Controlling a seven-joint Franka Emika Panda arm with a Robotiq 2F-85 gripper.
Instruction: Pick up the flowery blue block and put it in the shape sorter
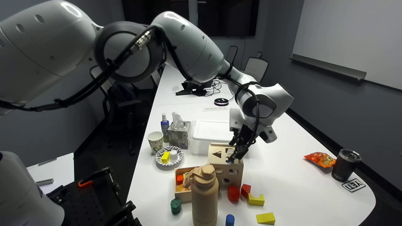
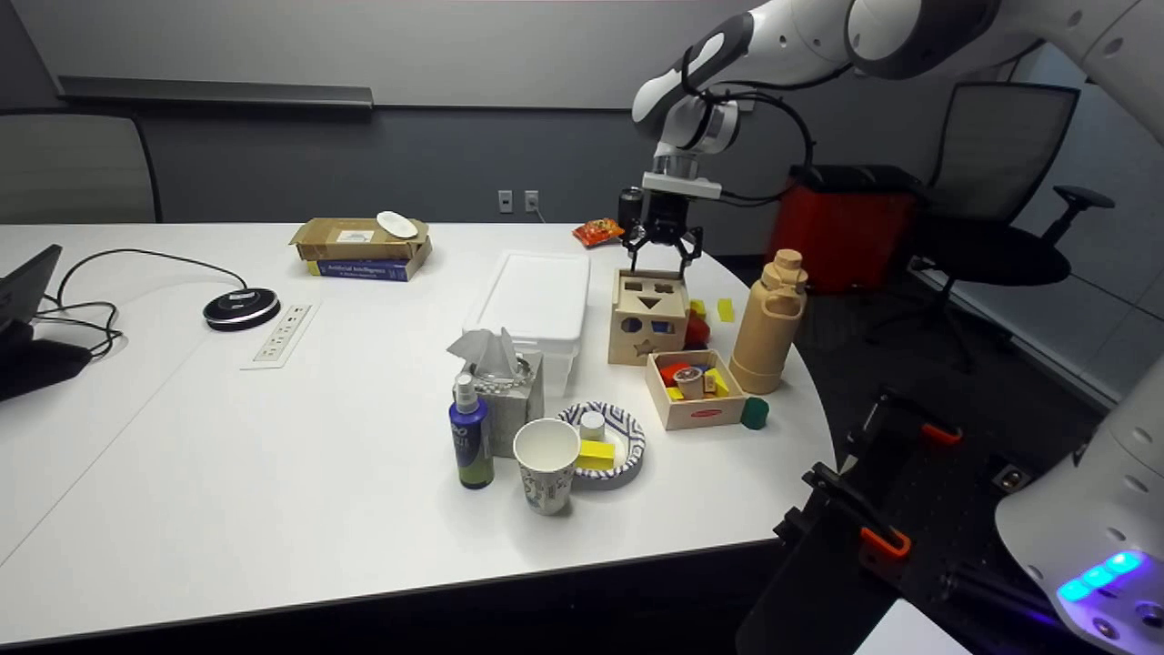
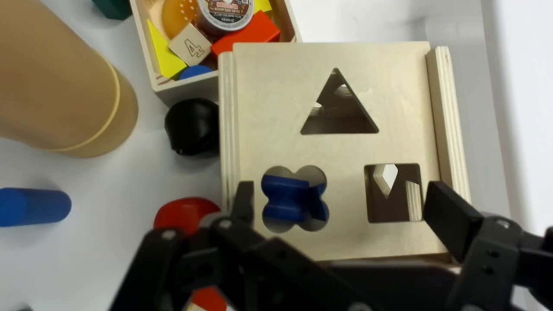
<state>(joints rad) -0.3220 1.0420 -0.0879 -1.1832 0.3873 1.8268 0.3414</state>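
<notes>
The shape sorter (image 3: 272, 108) is a light wooden box with triangle, clover and square holes in its top. It shows in both exterior views (image 1: 216, 160) (image 2: 648, 337). The flowery blue block (image 3: 285, 198) shows through the clover hole in the wrist view, below the lid and lying on its side; its other parts are hidden by the lid. Blue also shows through a side hole in an exterior view (image 2: 664, 327). My gripper (image 3: 341, 205) is open and empty, its fingers spread over the sorter's top, one on each side of the clover and square holes. It points down in an exterior view (image 2: 657, 264).
A tan bottle (image 1: 205, 201) and a small wooden tray of blocks (image 2: 700, 417) stand close to the sorter. A white lidded bin (image 2: 532, 300) is alongside. A red block (image 1: 233, 193), yellow blocks (image 1: 256, 200) and a blue cylinder (image 3: 34, 206) lie nearby.
</notes>
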